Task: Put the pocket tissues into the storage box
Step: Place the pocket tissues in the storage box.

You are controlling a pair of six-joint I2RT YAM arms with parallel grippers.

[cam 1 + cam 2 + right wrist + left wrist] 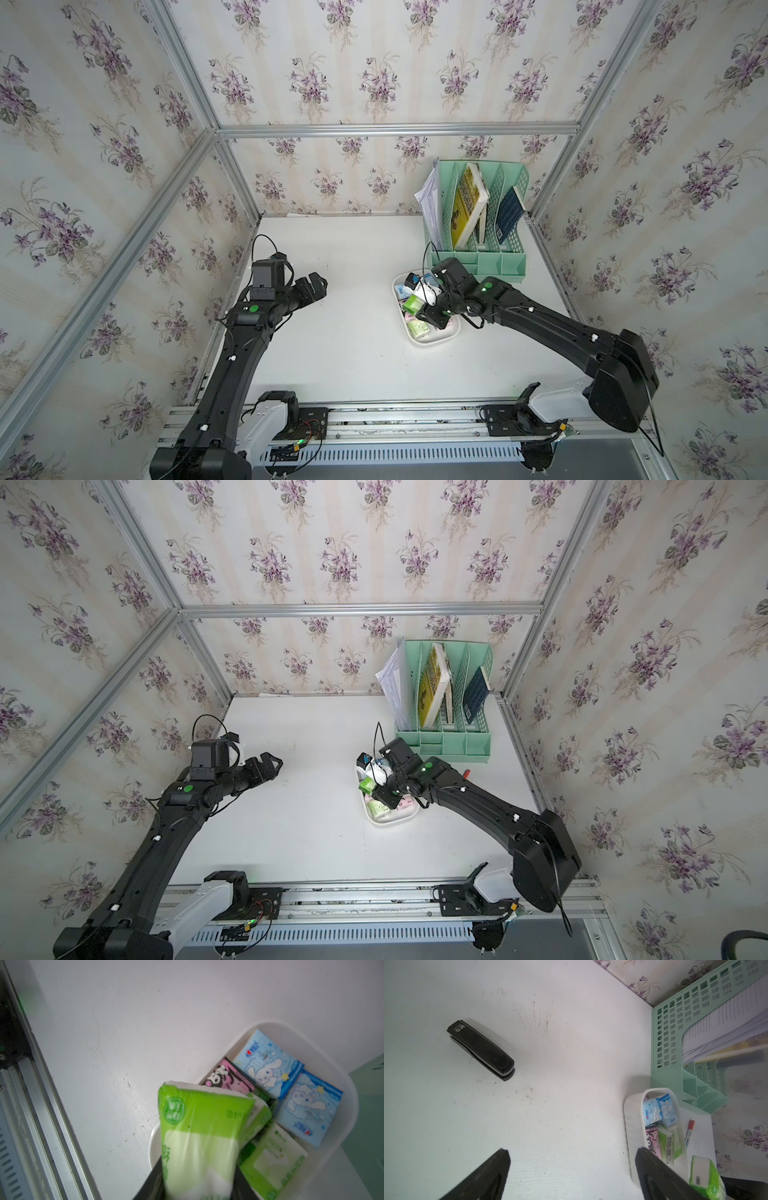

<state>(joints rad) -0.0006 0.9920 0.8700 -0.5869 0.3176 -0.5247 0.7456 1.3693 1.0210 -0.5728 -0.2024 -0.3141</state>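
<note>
The storage box (415, 341) (388, 823) is a shallow white tub in front of the green organizer. My right gripper (422, 309) (198, 1186) hangs over it, shut on a green-white pack of pocket tissues (199, 1136) (413, 305) (702, 1178). Inside the box (301, 1034) lie two light blue packs (268, 1064) (307, 1105), a pink pack (226, 1076) and two more green-white packs (274, 1159). My left gripper (318, 284) (573, 1151) is open over bare table to the left, holding nothing. The right arm hides part of the box in both top views.
A mint green file organizer (478, 216) (675, 1043) with books and papers stands at the back right, just behind the box. A black stapler (481, 1050) lies on the white table. A red-capped pen (689, 1132) (467, 773) lies beside the box.
</note>
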